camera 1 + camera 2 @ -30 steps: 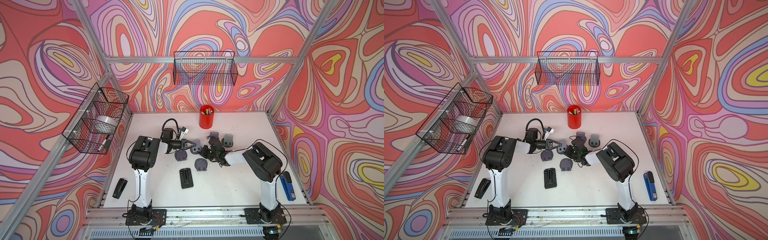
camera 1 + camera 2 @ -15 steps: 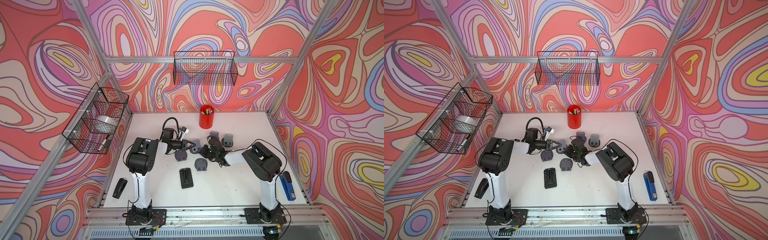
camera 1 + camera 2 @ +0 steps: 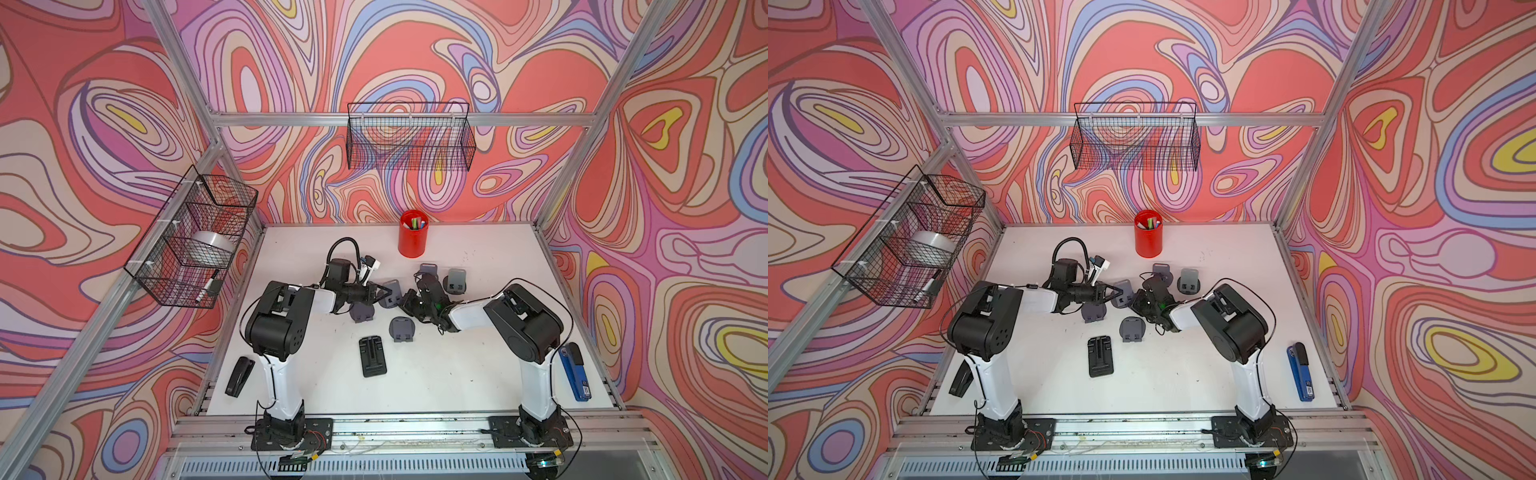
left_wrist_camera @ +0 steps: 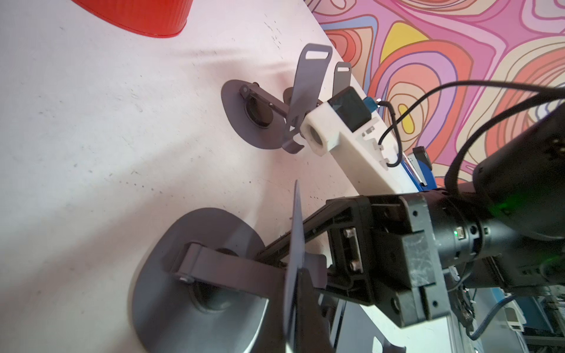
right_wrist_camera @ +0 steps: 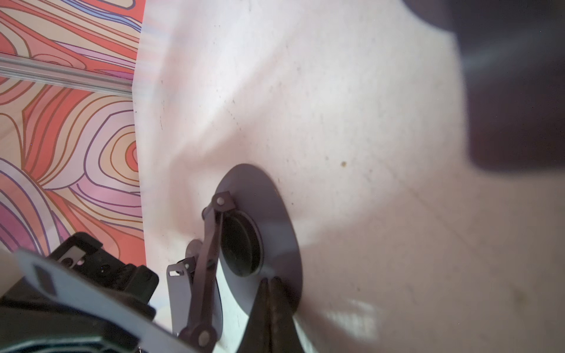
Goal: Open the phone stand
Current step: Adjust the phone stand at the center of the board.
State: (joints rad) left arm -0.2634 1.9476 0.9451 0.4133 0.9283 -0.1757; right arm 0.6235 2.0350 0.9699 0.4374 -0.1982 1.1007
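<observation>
**Two-armed hold on the phone stand.** The phone stand [image 3: 390, 292] sits near the middle of the bench [image 3: 478, 374], in front of the red cup [image 3: 412, 239], and shows in both top views. It is matte grey, with an oval base that has a round recess, a hinged link, and a thin slotted plate at the link's far end. I see the link lifted off the base. The plate is edge-on in the left wrist view.

**Left arm** [image 3: 278, 324]: the column stands upright, the elbow is bent, and the forearm runs low and level toward the centre. My left tool [image 3: 380, 292] is narrowed onto the plate, as far as that edge-on view lets me judge.

**Right arm** [image 3: 523, 328]: the forearm angles inward and down. My right tool [image 5: 269, 282] has its fingers pressed together, holding nothing, with the tips bearing on the rim of the base.

**Surroundings:** two open grey stands [image 3: 457, 281] stand just behind the phone stand. Two folded grey stands [image 3: 402, 329] lie flat in front of it.

**Writing:** the blue stapler [image 3: 575, 376] at the bench's right edge carries a white label, too small to read.
</observation>
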